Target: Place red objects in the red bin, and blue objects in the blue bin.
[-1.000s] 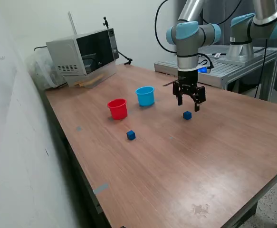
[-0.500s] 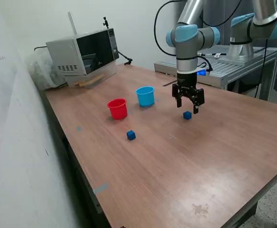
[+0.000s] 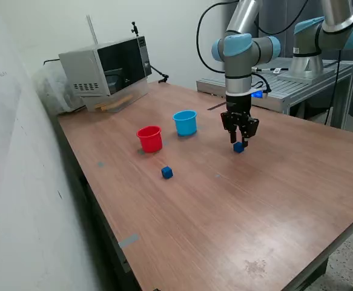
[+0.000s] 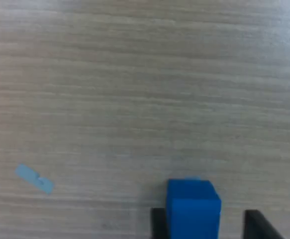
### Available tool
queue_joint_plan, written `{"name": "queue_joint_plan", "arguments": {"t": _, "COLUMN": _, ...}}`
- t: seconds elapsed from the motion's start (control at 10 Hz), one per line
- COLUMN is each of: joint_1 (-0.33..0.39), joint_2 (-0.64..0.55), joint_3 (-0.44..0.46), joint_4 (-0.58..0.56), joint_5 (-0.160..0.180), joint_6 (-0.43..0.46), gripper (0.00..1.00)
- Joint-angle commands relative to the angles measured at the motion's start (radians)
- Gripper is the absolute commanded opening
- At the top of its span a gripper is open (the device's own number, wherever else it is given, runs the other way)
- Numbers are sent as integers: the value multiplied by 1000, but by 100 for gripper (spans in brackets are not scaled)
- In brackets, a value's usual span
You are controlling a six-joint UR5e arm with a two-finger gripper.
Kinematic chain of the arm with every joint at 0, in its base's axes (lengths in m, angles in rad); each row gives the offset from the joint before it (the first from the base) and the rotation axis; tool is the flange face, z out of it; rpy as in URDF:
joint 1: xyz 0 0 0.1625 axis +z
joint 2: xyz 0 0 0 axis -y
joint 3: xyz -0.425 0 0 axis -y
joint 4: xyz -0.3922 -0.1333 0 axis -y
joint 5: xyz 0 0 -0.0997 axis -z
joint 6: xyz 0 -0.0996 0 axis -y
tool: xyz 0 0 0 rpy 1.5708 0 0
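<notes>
**Inspector A:** The black two-finger gripper [image 3: 240, 141] has come down over the last second and its jaws have drawn in from a wide spread. It now stands directly over the small dark-blue solid cube [image 3: 238, 147] at the exterior view's right. In the wrist view that cube [image 4: 193, 208] sits between the two dark fingertips [image 4: 158, 224]; one appears to be against it, while a gap remains at the other. The jaws are partly closed around the cube, and a firm hold is not confirmed.

**Inspector B:** And outward from there?

**Inspector A:** The round light-blue plastic cup [image 3: 185, 122] stands to the exterior view's left of the gripper and a little farther back on the brown wooden table [image 3: 273, 200]. The round red plastic cup [image 3: 150, 139] stands just beside it, further left. A second dark-blue cube [image 3: 167, 173] lies nearer, well apart from the gripper. No red cubes are visible on the table; whether they are inside the red cup cannot be told.

**Inspector B:** Meaning?

**Inspector A:** The descent suggests the grasp is in hand. Judged so, two blue cubes remain to be placed.
</notes>
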Motion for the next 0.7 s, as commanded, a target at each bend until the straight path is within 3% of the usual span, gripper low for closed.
{"name": "queue_joint_plan", "arguments": {"t": 0.0, "joint_1": -1, "joint_2": 1, "joint_3": 0, "joint_4": -1, "joint_5": 0, "joint_6": 0, "gripper": 0}}
{"name": "queue_joint_plan", "arguments": {"t": 0.6, "joint_1": -7, "joint_2": -3, "joint_3": -12, "joint_4": 11, "joint_5": -5, "joint_6": -29, "gripper": 0}}
